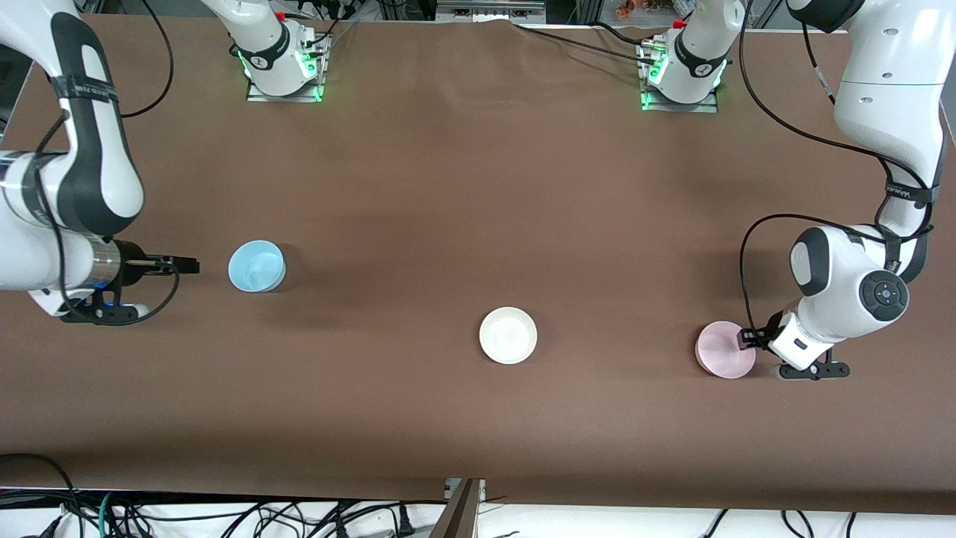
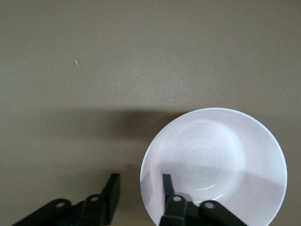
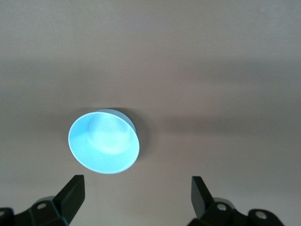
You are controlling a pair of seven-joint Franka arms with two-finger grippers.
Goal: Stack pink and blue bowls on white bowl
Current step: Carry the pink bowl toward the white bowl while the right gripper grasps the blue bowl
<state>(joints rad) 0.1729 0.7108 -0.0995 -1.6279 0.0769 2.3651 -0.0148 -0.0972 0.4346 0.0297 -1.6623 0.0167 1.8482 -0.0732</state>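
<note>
The pink bowl (image 1: pixel 723 351) sits upright toward the left arm's end of the table. My left gripper (image 1: pixel 745 338) is low at its rim and half open. In the left wrist view one finger (image 2: pixel 166 187) is inside the pink bowl (image 2: pixel 221 160), the other outside, with gaps to the rim; the gripper (image 2: pixel 139 189) straddles it. The blue bowl (image 1: pixel 257 266) stands toward the right arm's end. My right gripper (image 1: pixel 188 264) is beside it, wide open and empty; in the right wrist view the gripper (image 3: pixel 136 194) is short of the blue bowl (image 3: pixel 104 141). The white bowl (image 1: pixel 508 335) sits between them, nearer the front camera.
The brown table (image 1: pixel 478 187) carries only the three bowls. The two arm bases (image 1: pixel 284 67) stand along its edge farthest from the front camera. Cables hang below the edge nearest that camera.
</note>
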